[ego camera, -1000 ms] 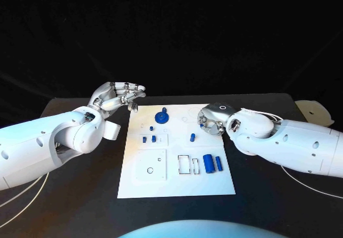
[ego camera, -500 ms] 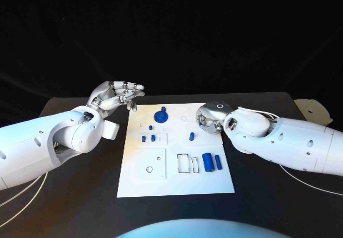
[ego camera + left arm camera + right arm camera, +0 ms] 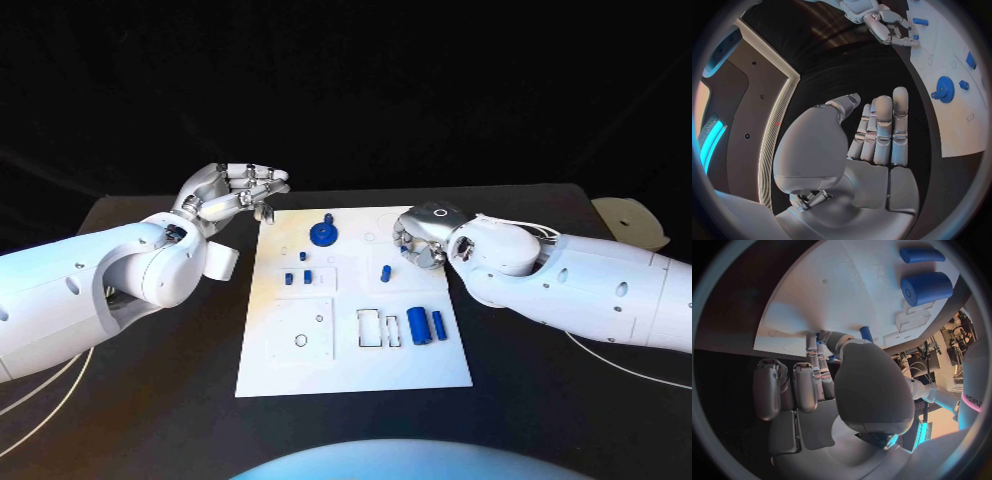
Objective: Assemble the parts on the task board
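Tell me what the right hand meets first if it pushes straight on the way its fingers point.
Probably the small blue peg standing on the task board. The right hand reaches over the board's edge toward it; in the right wrist view the fingertips look close, though depth is unclear.

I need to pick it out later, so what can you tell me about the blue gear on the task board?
The blue gear is a flat toothed wheel, plastic-looking, with a small knob or stem beside its far edge; whether the two are joined cannot be told. It lies flat on the white task board near the board's far edge, slightly toward the left hand's side. Nothing touches it: the left hand is off the board beside the far corner, the right hand is at the opposite edge.
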